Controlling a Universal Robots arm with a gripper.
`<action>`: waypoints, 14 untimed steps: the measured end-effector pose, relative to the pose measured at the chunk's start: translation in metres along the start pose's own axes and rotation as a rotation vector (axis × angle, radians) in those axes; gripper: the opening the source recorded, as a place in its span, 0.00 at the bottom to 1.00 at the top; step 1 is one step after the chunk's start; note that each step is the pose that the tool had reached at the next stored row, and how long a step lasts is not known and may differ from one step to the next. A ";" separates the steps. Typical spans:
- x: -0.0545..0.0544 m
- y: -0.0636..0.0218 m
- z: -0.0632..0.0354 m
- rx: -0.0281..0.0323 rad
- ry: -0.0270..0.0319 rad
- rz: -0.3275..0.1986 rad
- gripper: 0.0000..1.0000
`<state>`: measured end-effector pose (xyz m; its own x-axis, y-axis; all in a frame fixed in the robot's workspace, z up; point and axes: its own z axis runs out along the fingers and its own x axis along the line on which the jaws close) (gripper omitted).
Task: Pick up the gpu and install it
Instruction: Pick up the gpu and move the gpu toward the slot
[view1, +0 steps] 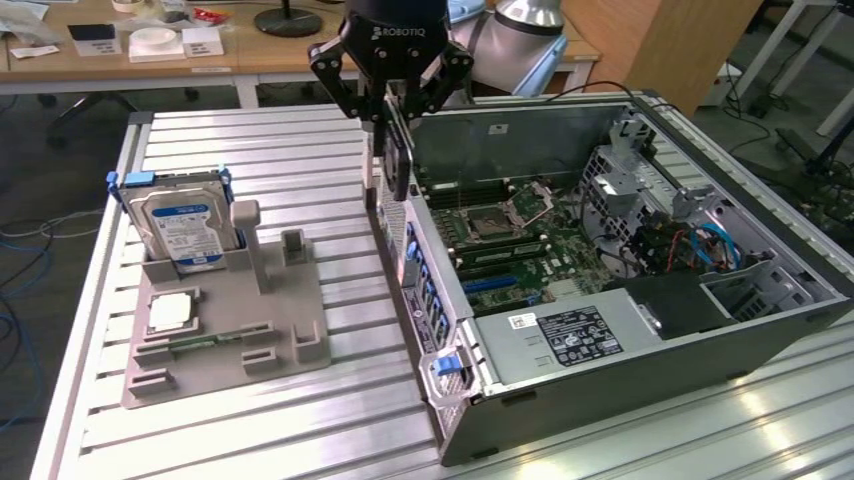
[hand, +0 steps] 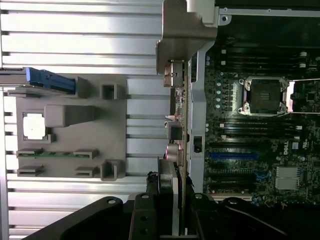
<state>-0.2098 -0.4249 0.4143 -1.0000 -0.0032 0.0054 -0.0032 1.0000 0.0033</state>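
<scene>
Gpu (view1: 391, 165) over open PC case's (view1: 601, 400) rim, motherboard (view1: 521, 255) inside; grey holder (view1: 287, 345) on bench (view1: 267, 440) has hard drive (view1: 187, 225) + CPU chip (view1: 171, 312). Fingers (view1: 367, 105) clenched on Gpu's top edge, which hangs upright below them.

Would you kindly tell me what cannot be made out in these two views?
gpu faces: edge-on in wrist view, slanted in exterior view, most components unseen.
Gap between gpu and computer case: exterior view, they overlap.
hard drive label text: exterior view, too small.
gripper upper body: cut off by the exterior view's top edge.
</scene>
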 end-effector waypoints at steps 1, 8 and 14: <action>-0.001 0.0000 0.0000 0.0000 0.0000 0.000 0.28; -0.009 0.0000 -0.0001 0.0001 0.0000 0.000 0.28; -0.015 0.0000 -0.0001 0.0000 0.0000 0.000 0.28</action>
<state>-0.1952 -0.4249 0.4142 -1.0000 -0.0032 0.0054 -0.0032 1.0000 0.0033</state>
